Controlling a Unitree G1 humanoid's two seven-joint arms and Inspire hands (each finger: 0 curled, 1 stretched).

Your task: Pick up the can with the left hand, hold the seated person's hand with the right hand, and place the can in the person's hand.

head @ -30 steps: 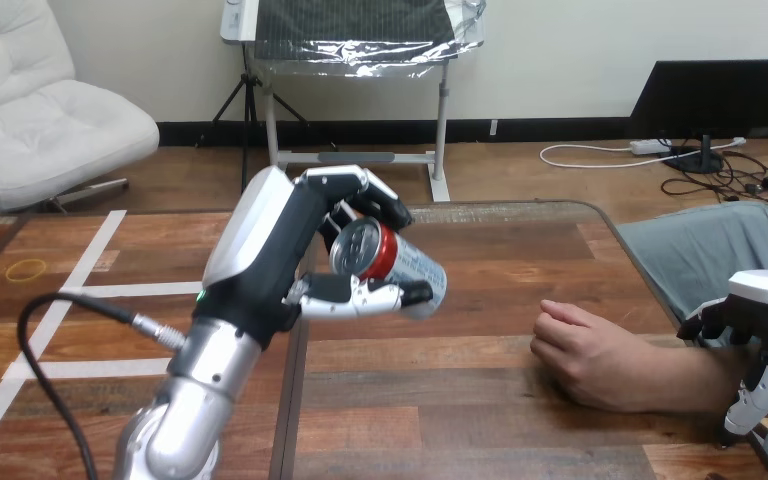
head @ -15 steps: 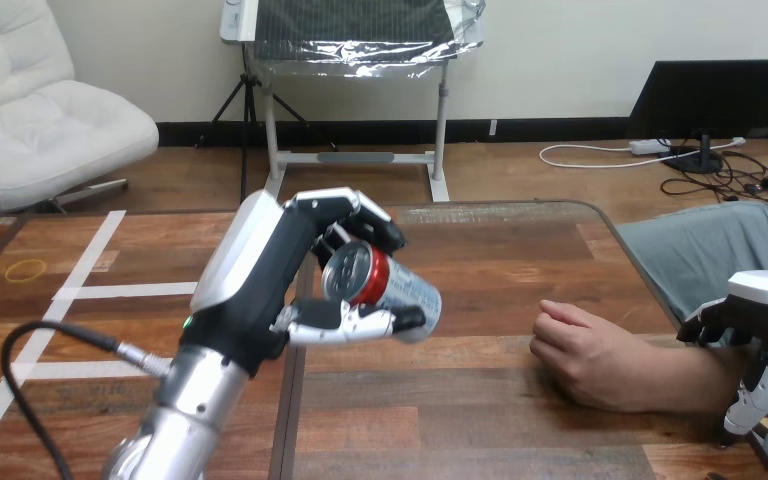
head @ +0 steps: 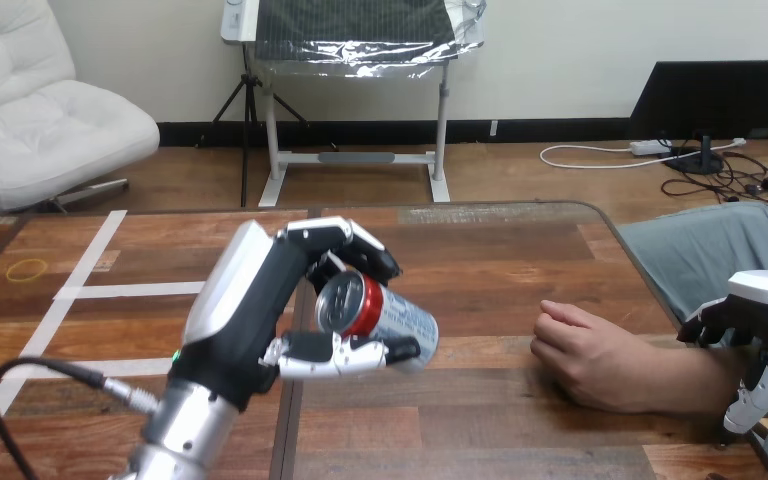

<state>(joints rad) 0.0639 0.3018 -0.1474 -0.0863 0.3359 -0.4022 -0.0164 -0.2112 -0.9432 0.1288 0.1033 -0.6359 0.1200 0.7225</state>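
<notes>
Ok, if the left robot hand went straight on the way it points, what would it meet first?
Probably the foil-covered panel on the stand behind the brown wooden table, beyond the red and silver metal can that the left robot hand grips; height is unclear.

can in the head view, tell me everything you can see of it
The can looks like metal: a silver top end, a red band behind the rim and a silvery printed body. It lies tilted on its side, top end toward the camera, bottom toward the view's right, raised off the table. The left hand grips it, fingers curled over it and thumb beneath. The person's hand lies apart from it, further right.
</notes>
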